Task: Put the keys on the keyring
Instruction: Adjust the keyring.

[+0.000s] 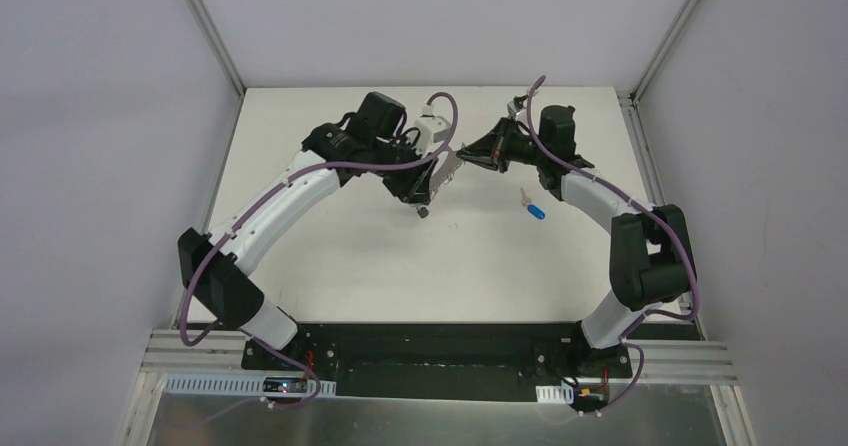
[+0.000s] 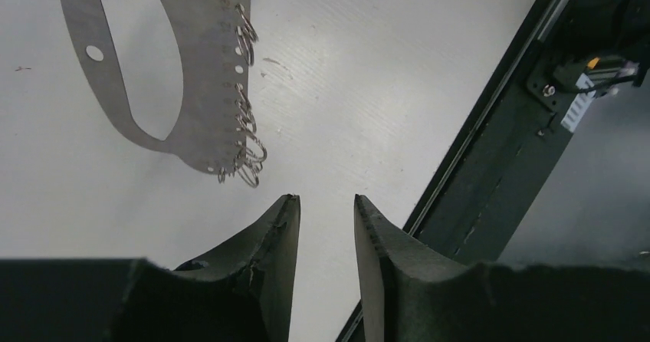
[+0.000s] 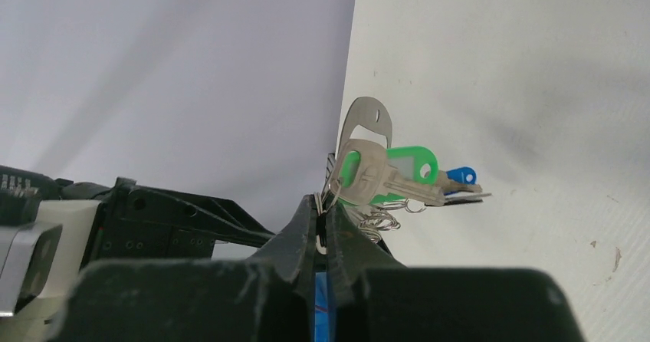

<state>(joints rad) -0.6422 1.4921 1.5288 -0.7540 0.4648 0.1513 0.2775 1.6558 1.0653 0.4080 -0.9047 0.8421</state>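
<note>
Keyring [image 2: 205, 89] in right pincer [image 3: 323, 204]

We see bright, even overhead light on the white desk [image 1: 400, 266], with faint soft shadows. Our wrist views blur in the near foreground.

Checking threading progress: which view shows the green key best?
Right wrist: the green key sits just past its fingers, at the keyring. Top external does not reveal it; left wrist shows only the keyring.
</note>
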